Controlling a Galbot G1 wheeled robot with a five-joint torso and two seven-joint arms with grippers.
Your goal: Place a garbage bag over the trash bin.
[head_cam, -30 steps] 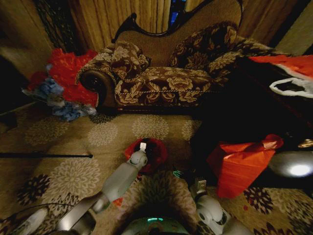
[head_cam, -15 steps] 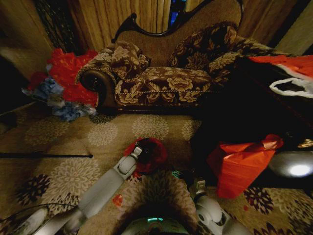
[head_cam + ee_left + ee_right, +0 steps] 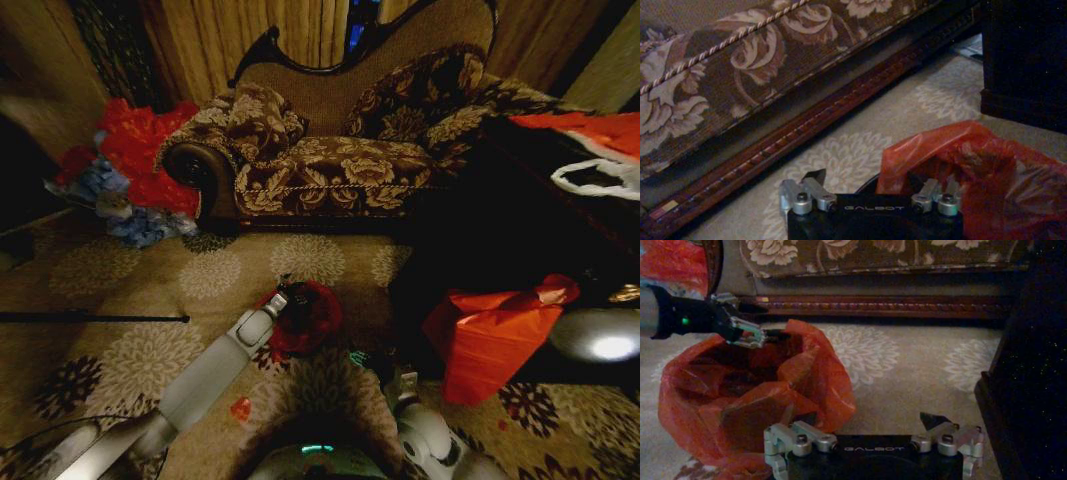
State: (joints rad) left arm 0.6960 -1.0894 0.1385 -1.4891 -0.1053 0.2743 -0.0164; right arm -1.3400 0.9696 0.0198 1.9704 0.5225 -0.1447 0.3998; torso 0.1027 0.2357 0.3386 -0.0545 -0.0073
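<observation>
Left tool [image 3: 757, 335] is reaching over the far rim of the thin glossy red plastic garbage bag [image 3: 747, 395], fingers apart, one finger [image 3: 923, 187] tucked behind a bag fold. Right tool [image 3: 870, 426] is hanging low just beside the bag's near side, fingers spread wide, gripping nothing. Bag is sitting crumpled on the floral patterned carpet [image 3: 190, 270] in front of the brown floral upholstered sofa [image 3: 340, 160], mouth gaping upward. Small black cylindrical trash bin [image 3: 312, 308] is mostly hidden inside the bag; only a dark interior and part of its rim are showing.
</observation>
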